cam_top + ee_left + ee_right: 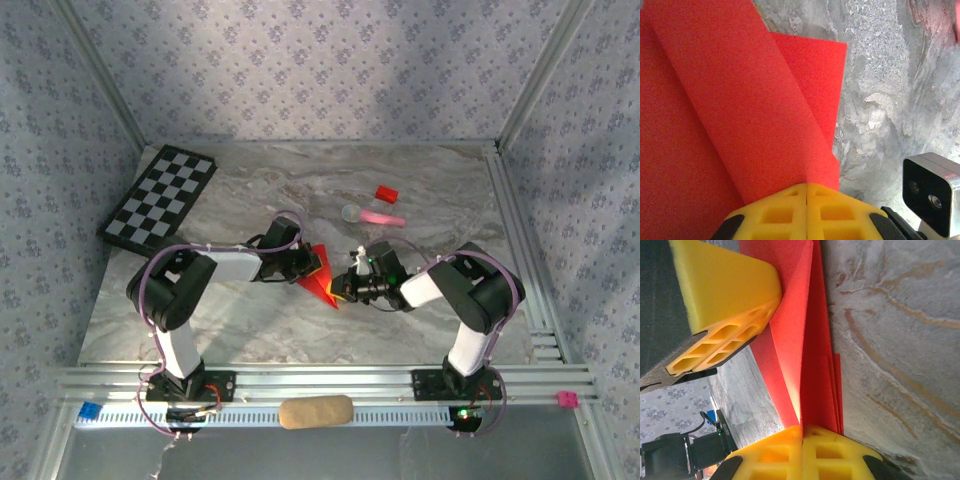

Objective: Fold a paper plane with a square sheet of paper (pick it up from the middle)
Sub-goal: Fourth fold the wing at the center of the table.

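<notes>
Currently we judge folding well advanced: the paper plane [322,278] shows layered folds and a point, near the middle of the desk [250,330]. Left tool [806,192] and right tool [802,432] both clamp it; final creases and release remain.

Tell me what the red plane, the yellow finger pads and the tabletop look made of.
Paper plane: thin matte paper, sharply creased. Finger pads: probably soft matte foam or rubber, with moulded square pockets. Tabletop: marble-look surface, grey veining; possibly printed laminate.
</notes>
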Robot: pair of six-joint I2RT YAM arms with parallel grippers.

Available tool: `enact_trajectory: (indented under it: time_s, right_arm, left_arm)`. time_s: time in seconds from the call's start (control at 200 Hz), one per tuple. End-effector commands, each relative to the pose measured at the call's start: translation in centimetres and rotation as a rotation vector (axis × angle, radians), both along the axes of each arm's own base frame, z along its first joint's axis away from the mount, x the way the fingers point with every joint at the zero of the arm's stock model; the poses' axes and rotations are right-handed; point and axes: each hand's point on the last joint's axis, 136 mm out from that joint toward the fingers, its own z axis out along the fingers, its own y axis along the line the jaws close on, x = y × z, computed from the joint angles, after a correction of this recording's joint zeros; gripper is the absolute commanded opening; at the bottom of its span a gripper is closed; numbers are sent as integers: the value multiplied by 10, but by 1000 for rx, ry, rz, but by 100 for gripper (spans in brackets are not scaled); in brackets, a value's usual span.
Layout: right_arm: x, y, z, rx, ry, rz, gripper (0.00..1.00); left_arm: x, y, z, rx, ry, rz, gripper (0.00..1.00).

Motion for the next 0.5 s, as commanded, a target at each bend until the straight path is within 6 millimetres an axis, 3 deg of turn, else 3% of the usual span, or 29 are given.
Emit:
enact_trajectory:
  time_s: [0.0, 0.495]
  right_arm:
    - [-10, -15, -38, -126, 106, -40, 0]
    - [-10, -15, -37, -123, 126, -40, 0]
  left_arm:
    - [6, 3, -5, 32, 7, 12, 8]
    - [2, 10, -18, 76, 39, 22, 7]
